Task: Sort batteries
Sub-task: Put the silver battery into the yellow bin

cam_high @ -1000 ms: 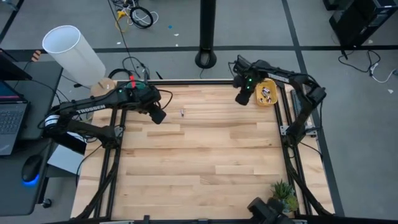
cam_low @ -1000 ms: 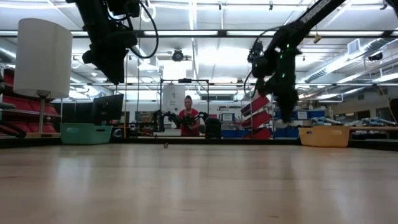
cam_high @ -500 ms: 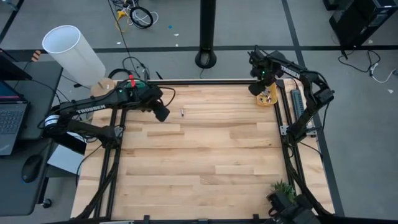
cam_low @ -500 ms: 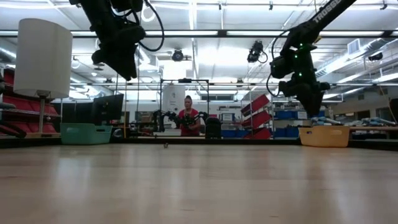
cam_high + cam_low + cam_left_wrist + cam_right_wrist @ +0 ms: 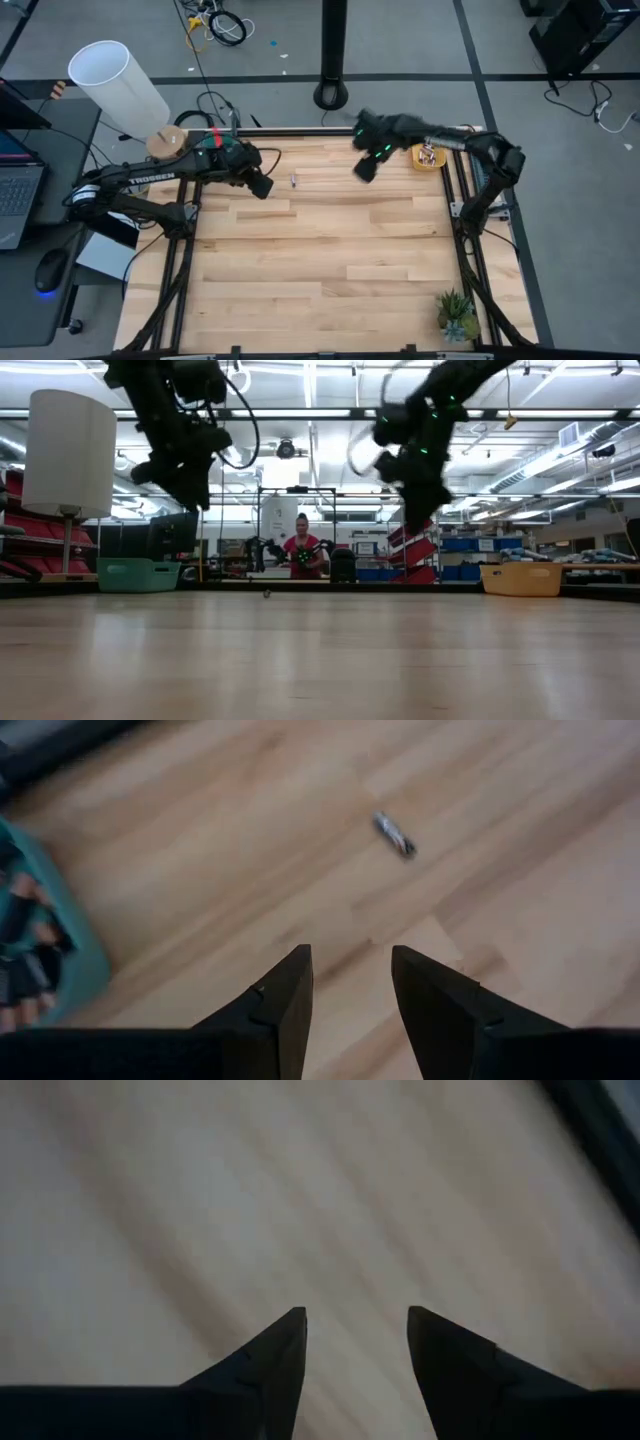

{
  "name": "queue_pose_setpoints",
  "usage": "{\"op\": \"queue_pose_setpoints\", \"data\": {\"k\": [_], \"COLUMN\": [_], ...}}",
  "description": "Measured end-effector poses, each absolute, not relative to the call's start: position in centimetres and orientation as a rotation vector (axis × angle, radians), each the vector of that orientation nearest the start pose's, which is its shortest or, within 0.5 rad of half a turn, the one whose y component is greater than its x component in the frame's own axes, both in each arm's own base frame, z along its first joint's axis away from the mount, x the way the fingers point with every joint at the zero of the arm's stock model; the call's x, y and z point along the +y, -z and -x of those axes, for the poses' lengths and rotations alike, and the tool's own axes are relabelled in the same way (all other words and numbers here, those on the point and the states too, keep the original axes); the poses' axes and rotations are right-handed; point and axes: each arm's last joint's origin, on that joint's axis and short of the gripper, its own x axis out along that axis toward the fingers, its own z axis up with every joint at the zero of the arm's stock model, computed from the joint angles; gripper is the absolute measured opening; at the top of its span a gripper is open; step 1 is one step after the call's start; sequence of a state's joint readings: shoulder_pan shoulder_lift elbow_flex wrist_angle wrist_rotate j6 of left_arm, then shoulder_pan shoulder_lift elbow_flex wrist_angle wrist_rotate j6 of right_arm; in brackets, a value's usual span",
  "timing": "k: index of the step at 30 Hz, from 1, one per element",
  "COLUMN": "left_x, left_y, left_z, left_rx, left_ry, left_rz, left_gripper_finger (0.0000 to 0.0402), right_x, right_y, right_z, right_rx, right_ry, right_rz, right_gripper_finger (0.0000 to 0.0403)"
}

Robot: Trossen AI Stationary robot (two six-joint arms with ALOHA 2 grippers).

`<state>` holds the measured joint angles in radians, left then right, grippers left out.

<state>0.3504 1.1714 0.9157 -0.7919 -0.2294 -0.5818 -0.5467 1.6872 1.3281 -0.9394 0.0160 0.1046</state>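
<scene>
A single small silvery battery [image 5: 294, 181] lies on the wooden table near its far edge; it also shows in the left wrist view [image 5: 395, 833] and the low view [image 5: 266, 593]. My left gripper [image 5: 262, 185] hangs open above the table just left of it, nothing between its fingers [image 5: 350, 985]. My right gripper [image 5: 365, 168] is open [image 5: 355, 1350] and in the air over bare wood to the battery's right. The orange tray [image 5: 438, 160] at the far right holds some batteries [image 5: 428, 153]. A teal tray [image 5: 85, 965] with dark cells sits beside my left gripper.
A white lamp [image 5: 115, 85] stands off the table's far left corner, and a small green plant [image 5: 455, 315] sits at the near right corner. A person [image 5: 302, 555] stands far behind the table. Bare wood fills the table's middle and near side.
My right gripper went right to hang over the orange tray, then swung fast back toward the table's left, and is now over the far middle of the table. The lone battery has stayed where it was.
</scene>
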Motion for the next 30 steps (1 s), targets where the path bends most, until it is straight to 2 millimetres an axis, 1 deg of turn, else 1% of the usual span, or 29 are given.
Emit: {"op": "queue_pose_setpoints", "data": {"k": [3, 5, 8, 11, 15, 17, 18, 21, 23, 26, 30], "left_x": [7.9, 7.8, 7.7, 7.5, 7.3, 7.5, 7.6, 8.1, 8.5, 9.4, 10.1], "left_y": [-24.7, -24.1, -23.8, -23.8, -23.7, -23.5, -23.4, -22.8, -22.0, -20.4, -18.1], "left_z": [-20.0, -19.7, -19.4, -19.5, -19.7, -20.1, -20.5, -22.1, -23.3, -24.7, -26.2], "left_rx": [0.915, 0.932, 0.956, 0.952, 0.973, 0.970, 0.955, 0.899, 0.869, 0.855, 0.859], "left_ry": [-0.811, -0.829, -0.852, -0.838, -0.778, -0.750, -0.737, -0.697, -0.689, -0.722, -0.765], "left_rz": [0.594, 0.612, 0.622, 0.608, 0.623, 0.647, 0.655, 0.675, 0.689, 0.747, 0.800], "left_gripper_finger": [0.0152, 0.0152, 0.0152, 0.0152, 0.0152, 0.0152, 0.0152, 0.0152, 0.0152, 0.0152, 0.0159], "right_x": [-14.9, -14.6, -14.6, -14.3, -14.0, -14.2, -14.3, -14.8, -15.1, -15.2, -14.9], "right_y": [-24.2, -24.5, -24.7, -24.5, -24.4, -24.8, -25.0, -26.9, -28.4, -30.0, -32.2], "right_z": [-31.2, -32.6, -34.0, -35.4, -38.2, -39.4, -39.6, -39.9, -39.3, -37.8, -35.0], "right_rx": [1.087, 0.962, 0.844, 0.836, 0.868, 0.869, 0.880, 0.823, 0.798, 0.812, 0.871], "right_ry": [0.459, 0.441, 0.427, 0.402, 0.353, 0.344, 0.346, 0.355, 0.374, 0.429, 0.502], "right_rz": [-0.433, -0.484, -0.541, -0.564, -0.575, -0.573, -0.575, -0.556, -0.531, -0.484, -0.394], "right_gripper_finger": [0.0175, 0.0170, 0.0165, 0.0164, 0.0164, 0.0164, 0.0164, 0.0162, 0.0159, 0.0155, 0.0149]}}
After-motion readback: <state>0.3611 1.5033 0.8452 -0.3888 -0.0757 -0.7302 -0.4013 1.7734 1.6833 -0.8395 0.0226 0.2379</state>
